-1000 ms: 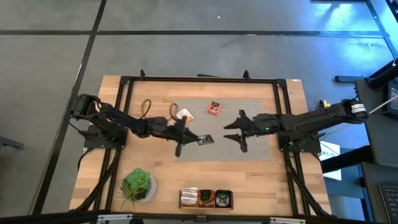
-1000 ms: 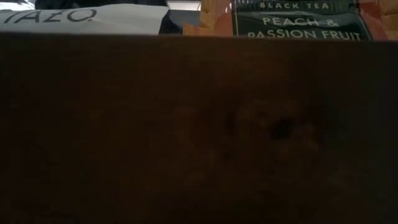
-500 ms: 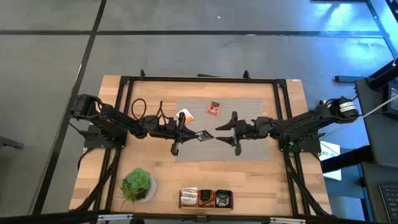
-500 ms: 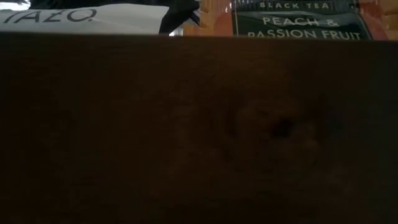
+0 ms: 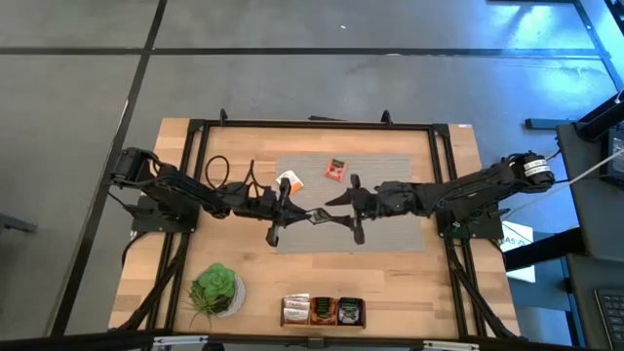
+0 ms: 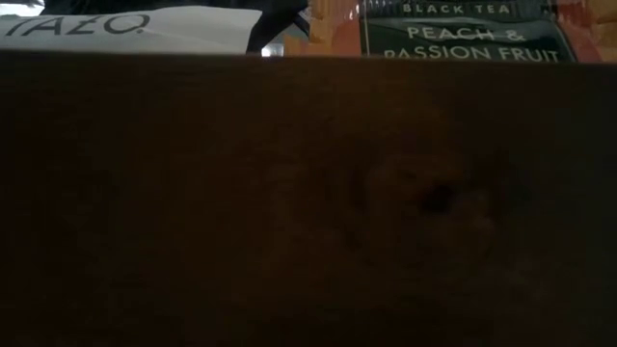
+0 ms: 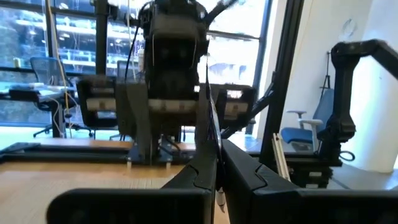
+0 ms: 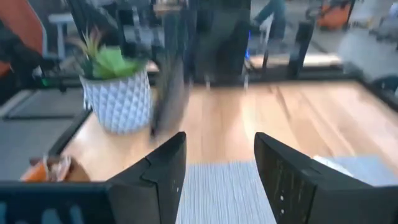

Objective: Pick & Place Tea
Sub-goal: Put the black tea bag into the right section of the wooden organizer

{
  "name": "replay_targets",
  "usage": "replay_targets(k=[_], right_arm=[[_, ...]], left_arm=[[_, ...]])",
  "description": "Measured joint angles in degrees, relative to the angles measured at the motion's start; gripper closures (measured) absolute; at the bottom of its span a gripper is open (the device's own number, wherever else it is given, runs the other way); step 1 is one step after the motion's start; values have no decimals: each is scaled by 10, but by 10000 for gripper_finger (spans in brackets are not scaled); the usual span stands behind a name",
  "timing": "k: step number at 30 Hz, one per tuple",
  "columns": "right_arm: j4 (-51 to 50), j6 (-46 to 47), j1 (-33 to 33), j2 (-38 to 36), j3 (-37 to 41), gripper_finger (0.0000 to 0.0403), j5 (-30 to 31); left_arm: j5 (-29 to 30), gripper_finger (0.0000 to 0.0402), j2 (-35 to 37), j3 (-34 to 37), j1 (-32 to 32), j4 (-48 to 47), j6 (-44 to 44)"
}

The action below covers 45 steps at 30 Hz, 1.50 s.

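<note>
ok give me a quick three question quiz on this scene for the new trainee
1. True or false: the left gripper is shut on a dark tea sachet.
2. Pick one. The right gripper is:
A) shut on a plant pot
B) open, close to the held sachet, over the grey mat
C) parked off the table
3. On which arm's side of the table does the potted plant stand?

Key: 1 true; 2 B; 3 the left arm's side.
</note>
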<state>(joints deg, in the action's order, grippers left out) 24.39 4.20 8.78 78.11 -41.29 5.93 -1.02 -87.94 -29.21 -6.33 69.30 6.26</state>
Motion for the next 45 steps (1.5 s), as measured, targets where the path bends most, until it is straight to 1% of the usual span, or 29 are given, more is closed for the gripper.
replay_targets(k=[2, 4, 9, 13, 19, 22, 26, 31, 33, 35, 38, 45], right_arm=[[-33, 3, 0, 0, -5, 212, 0], [-44, 12, 2, 0, -6, 212, -1], [-16, 12, 4, 0, -6, 212, -2], [6, -1, 4, 0, -6, 212, -29], [13, 1, 4, 0, -6, 212, -31], [15, 22, 4, 0, -6, 212, -33], [15, 41, 5, 0, -6, 212, -60], [14, 44, 5, 0, -6, 212, -58], [14, 46, 5, 0, -6, 215, -45], [14, 46, 5, 0, -6, 226, -38], [13, 46, 5, 0, -6, 256, -37], [12, 45, 5, 0, -6, 355, -36]], left_arm=[[5, 392, 1, 0, 0, 11, -2], [11, 392, 1, 0, 0, 20, -15], [10, 392, 1, 0, 0, 8, -30], [16, 393, 2, 0, 0, -15, -31], [17, 393, 2, 0, 0, -20, -31], [23, 393, 2, 0, 0, -22, -31], [40, 393, 2, 0, 1, -25, -45], [35, 393, 2, 0, 1, -23, -45], [29, 392, 2, 0, 0, -23, -40], [29, 392, 2, 0, 1, -23, -40], [29, 392, 2, 0, 1, -23, -40], [29, 383, 2, 0, 1, -23, -40]])
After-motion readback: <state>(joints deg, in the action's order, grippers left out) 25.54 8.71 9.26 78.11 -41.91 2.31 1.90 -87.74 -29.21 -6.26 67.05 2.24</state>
